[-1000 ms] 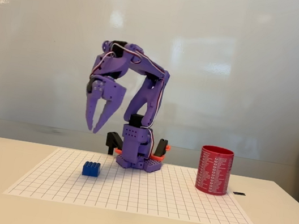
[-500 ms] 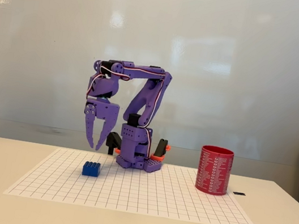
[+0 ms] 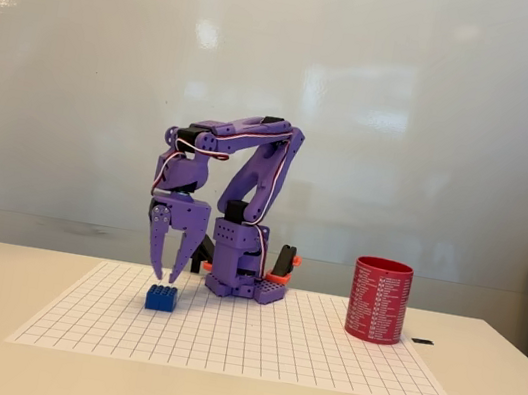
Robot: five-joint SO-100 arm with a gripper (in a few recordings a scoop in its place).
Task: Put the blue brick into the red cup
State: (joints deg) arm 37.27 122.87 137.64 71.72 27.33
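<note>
Fixed view: gripper (image 3: 164, 276) hangs just above the blue brick (image 3: 162, 298) on the grid mat (image 3: 318, 359), fingers barely parted, holding nothing. Approach step. Next: open wider, lower, straddle brick, close. Red cup (image 3: 379, 300) stands well apart, right.

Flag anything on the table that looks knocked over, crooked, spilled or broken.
Nothing stands out. The blue brick sits flat on the grid sheet, studs up. The red cup stands upright at the sheet's right edge. The gripper hangs just above the brick, jaws barely open.
</note>
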